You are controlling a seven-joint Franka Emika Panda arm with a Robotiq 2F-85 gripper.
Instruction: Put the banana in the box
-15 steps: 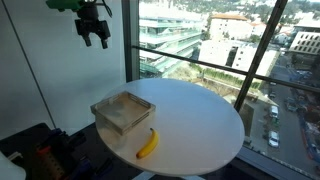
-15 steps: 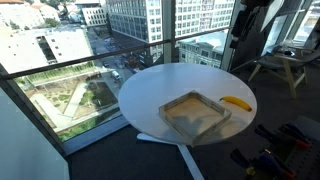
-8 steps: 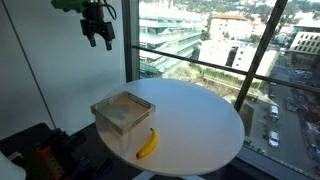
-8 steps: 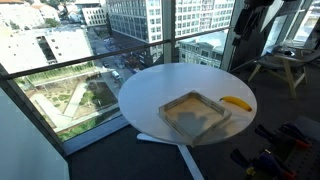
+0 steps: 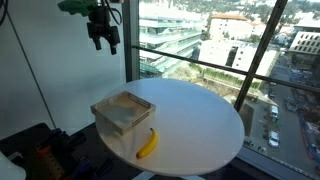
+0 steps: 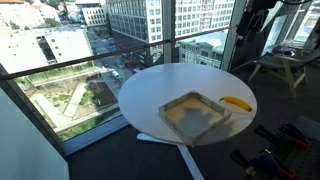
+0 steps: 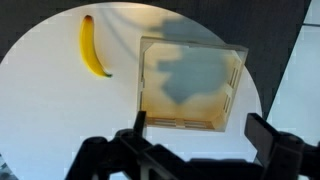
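Observation:
A small yellow banana [image 5: 148,144] lies on the round white table [image 5: 205,125], just beside the box [image 5: 124,112], a shallow square tan tray with low walls. In an exterior view the banana [image 6: 235,102] rests to the right of the box [image 6: 195,115]. My gripper [image 5: 106,36] hangs high above the table, up and to the left of the box, open with nothing between its fingers. From the wrist view I look straight down on the banana [image 7: 93,46] and the empty box [image 7: 191,85], with my gripper [image 7: 196,133] open at the bottom edge.
The table [image 6: 150,90] stands against floor-to-ceiling windows with dark mullions [image 5: 258,60]. Dark equipment [image 5: 40,155] sits on the floor by the table. A stool-like frame [image 6: 280,70] stands behind the table.
The gripper has drifted to the right, toward the table, staying high and open. The banana and the box have not moved.

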